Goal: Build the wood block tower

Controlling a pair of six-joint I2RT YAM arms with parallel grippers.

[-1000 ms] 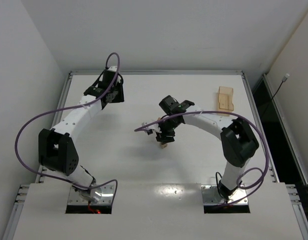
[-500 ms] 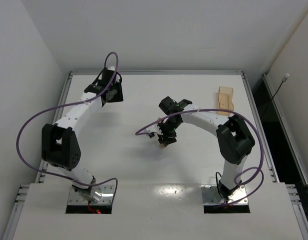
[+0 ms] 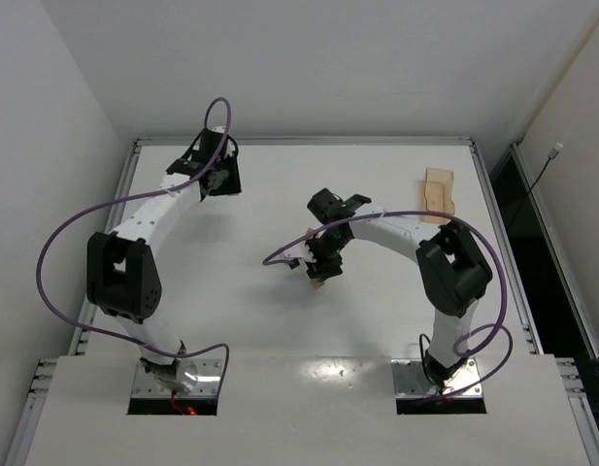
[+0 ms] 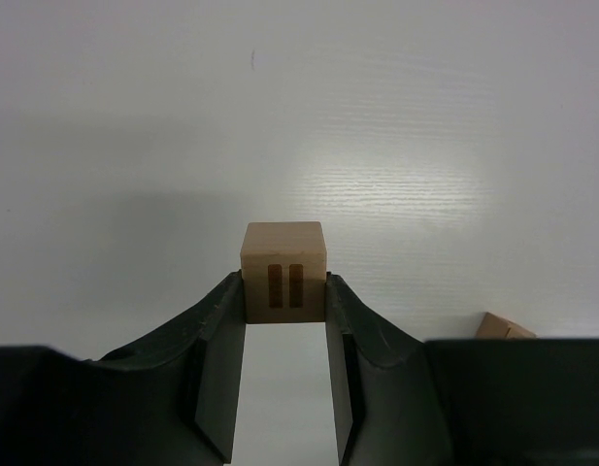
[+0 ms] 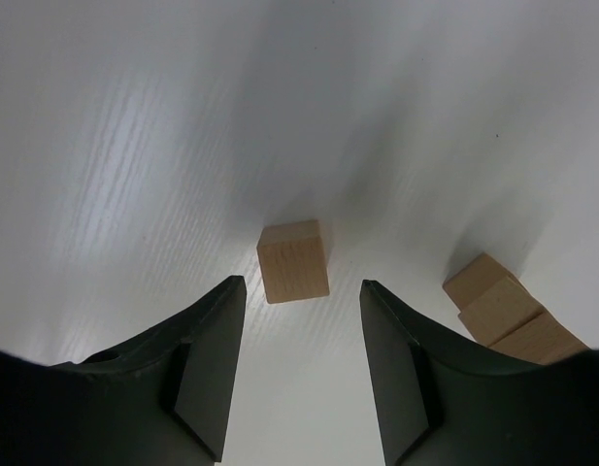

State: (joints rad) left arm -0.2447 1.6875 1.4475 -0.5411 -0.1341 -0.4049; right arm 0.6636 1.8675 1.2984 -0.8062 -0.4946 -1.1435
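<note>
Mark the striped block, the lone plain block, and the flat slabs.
striped block (image 4: 284, 282): left wrist view, front face.
lone plain block (image 5: 293, 264): right wrist view, largest visible face.
flat slabs (image 3: 438, 191): top external view, centre.
</note>
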